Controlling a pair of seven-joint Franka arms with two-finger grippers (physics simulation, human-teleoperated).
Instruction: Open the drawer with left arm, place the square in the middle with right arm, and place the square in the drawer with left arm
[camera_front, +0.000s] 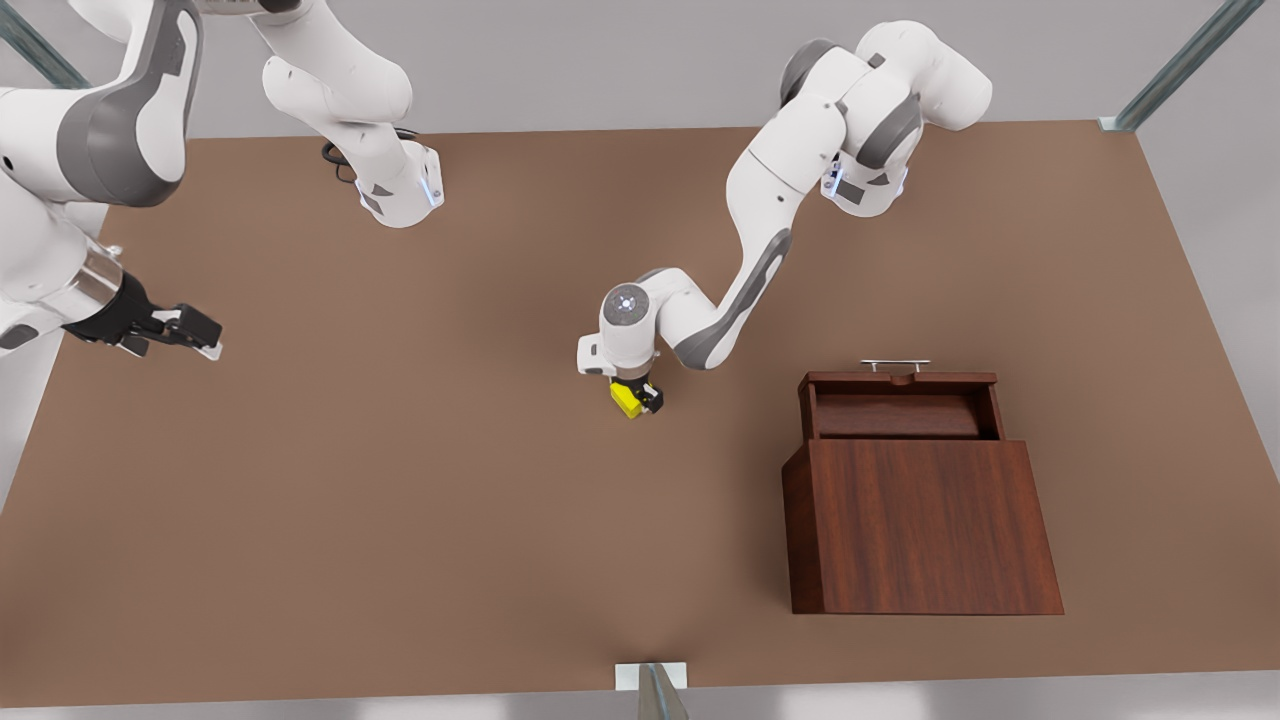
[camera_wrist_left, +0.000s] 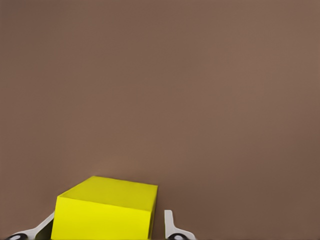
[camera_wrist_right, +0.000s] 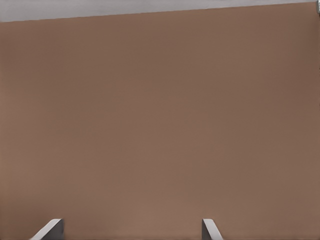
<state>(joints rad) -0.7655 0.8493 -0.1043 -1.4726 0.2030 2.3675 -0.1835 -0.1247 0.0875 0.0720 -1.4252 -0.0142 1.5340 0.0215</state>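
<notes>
With the drawer (camera_front: 905, 408) open, the left gripper (camera_front: 636, 398) pinches the square (camera_front: 627, 401) between its fingers, needing carry into it; the right gripper (camera_front: 196, 334) waits far off, fingers spread.

Simulated robot lab, plain brown tabletop (camera_front: 400, 520), two white arms, metal frame struts (camera_front: 1180, 65), grey backdrop

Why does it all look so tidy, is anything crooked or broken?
Nothing stands out. The drawer is pulled open and looks empty. The left gripper is closed around the yellow square near the middle of the table. The right gripper waits open at the front view's left.
</notes>
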